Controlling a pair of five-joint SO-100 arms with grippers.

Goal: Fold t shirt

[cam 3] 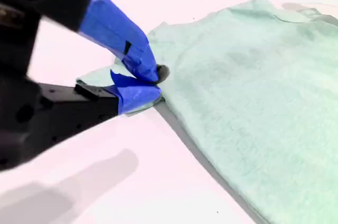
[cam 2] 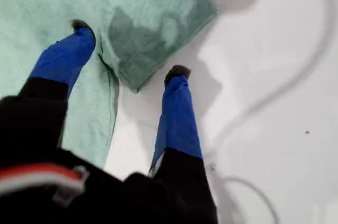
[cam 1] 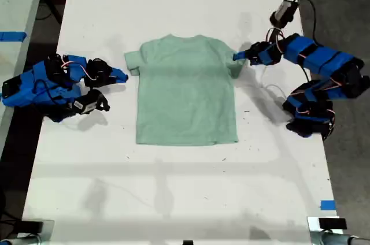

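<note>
Slippage is the risk: my second gripper (cam 3: 145,84) is clenched on only the thin edge of a sleeve (cam 3: 100,76), so a quick pull might free it. My first gripper (cam 2: 129,49) stands released, straddling the other sleeve (cam 2: 158,28). The t shirt (cam 1: 186,89), pale mint, seemingly unwrinkled, lies flat mid-tabletop (cam 1: 185,199).

The exterior view looked straight down from high above the table (cam 1: 173,199), taking in both arms. The first wrist view looked down along my first gripper (cam 2: 129,49), close to the t shirt (cam 2: 47,2). The second wrist view looked low along my second gripper (cam 3: 150,81). All three shared the shirt.
</note>
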